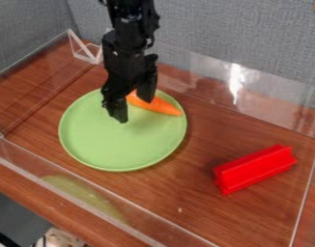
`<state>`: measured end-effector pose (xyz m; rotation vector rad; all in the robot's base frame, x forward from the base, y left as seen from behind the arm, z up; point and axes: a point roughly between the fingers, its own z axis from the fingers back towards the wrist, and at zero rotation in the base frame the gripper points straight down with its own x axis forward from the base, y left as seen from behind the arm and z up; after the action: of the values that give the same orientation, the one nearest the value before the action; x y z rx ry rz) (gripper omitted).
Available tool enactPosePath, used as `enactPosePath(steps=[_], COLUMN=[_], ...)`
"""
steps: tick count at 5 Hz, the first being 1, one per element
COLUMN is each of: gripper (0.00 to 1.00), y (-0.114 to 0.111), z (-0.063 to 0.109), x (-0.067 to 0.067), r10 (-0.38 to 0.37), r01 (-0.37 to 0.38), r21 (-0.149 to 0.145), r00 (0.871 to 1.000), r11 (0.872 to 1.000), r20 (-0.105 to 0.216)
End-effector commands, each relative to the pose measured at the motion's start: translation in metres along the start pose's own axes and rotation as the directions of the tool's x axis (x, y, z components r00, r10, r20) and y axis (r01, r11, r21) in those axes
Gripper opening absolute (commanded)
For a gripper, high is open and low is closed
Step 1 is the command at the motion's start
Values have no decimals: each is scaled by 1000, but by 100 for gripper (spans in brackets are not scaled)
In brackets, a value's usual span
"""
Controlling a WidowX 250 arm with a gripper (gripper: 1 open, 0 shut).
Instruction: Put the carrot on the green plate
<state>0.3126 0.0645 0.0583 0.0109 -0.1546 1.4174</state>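
Running along the near edge: clear plastic wall (147, 207), low, see-through, bordering the worktop (250, 116) of reddish-brown wood.
Near right: red block (254, 168), long and rectangular, lying flat on the wood, well apart from everything else.
Centre left: green plate (102, 140), round, pale green, shallow rim, flat on the wood, largest thing in sight.
On the plate's far right part: carrot (161, 106), small, orange, tapered tip toward the right, lying down inside the rim; leafy end hidden behind the black fingers.
Over the carrot's hidden end: gripper (129, 102), black, pointing straight down, jaws spread apart with one finger (119, 108) toward the plate's middle and the other at the carrot's far side.
Contact: unclear from this angle, possibly touching the carrot, though not clamped on it.
Above: black arm (128, 34), rising out of the top edge.
Far left: pale wire-like stand (80, 45), partly behind the arm, too small to make out.
Far right: clear panel (244, 82), upright, catching reflections.
Behind everything: grey backdrop (238, 29), plain.
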Motion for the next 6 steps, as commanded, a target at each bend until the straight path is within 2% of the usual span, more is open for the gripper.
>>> enactPosePath(steps=[1,2,3,4,5,6], gripper=[100,100,0,0,100,100], y=[-8,-10,-7,-3,-1,-5], z=[-7,-20,-9,6,24,13], x=[5,12,12,12,10,9], r10=[-27,-41,17,67,114,97], r01=[27,41,-17,-67,-114,-97], r21=[-25,-23,-16,-10,-6,-3], r00=[1000,999,1000,998,993,995], r11=[999,999,1000,998,994,995], r20=[6,1,3,8,13,9])
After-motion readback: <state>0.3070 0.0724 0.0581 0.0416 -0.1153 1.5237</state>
